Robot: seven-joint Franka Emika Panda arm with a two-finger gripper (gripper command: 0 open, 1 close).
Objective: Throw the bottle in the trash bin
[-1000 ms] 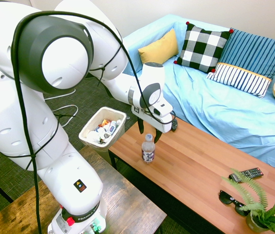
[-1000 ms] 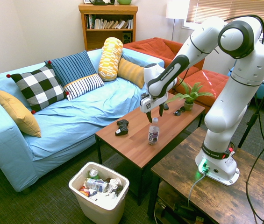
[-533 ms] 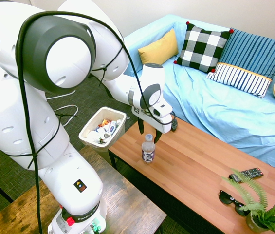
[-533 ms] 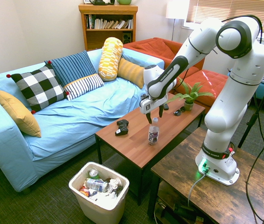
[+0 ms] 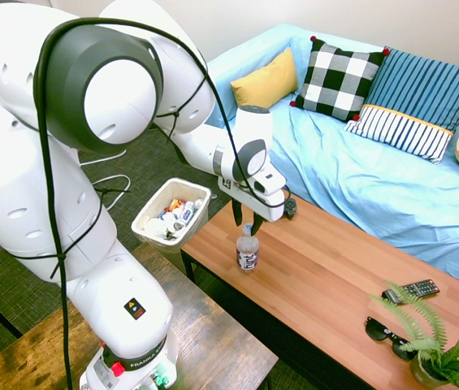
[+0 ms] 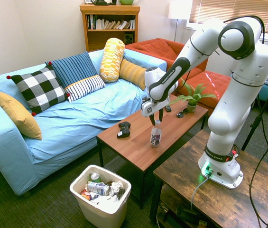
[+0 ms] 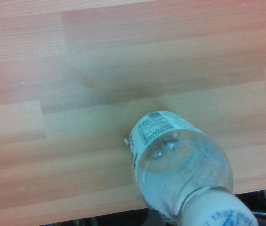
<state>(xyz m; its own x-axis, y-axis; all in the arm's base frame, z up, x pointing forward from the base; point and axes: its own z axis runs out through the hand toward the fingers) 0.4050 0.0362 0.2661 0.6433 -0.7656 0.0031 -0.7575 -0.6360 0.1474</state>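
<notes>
**Gripper straight over the upright bottle, fingers drawn in at its neck**

Bottle [image 5: 247, 249] stands upright on the wooden coffee table [image 5: 335, 284], near the table's end closest to the trash bin; long axis vertical, white cap uppermost; gripper [image 5: 246, 223] points straight down, directly above it, so bottle axis and gripper axis run in one line; fingers sit either side of the cap and neck, narrowed in around them; from both room views it looks like they are closing on the bottle, though firm contact I cannot confirm; bottle base rests on the table, not lifted.

Wrist view looks down the bottle [image 7: 180, 165] from above, cap at the lower edge, bare wood around it.

Trash bin [image 6: 100, 202] sits on the floor beyond the table's short end, lower than the tabletop, already part full; judged: once gripped, the bottle must go up, then sideways past the table edge.
</notes>
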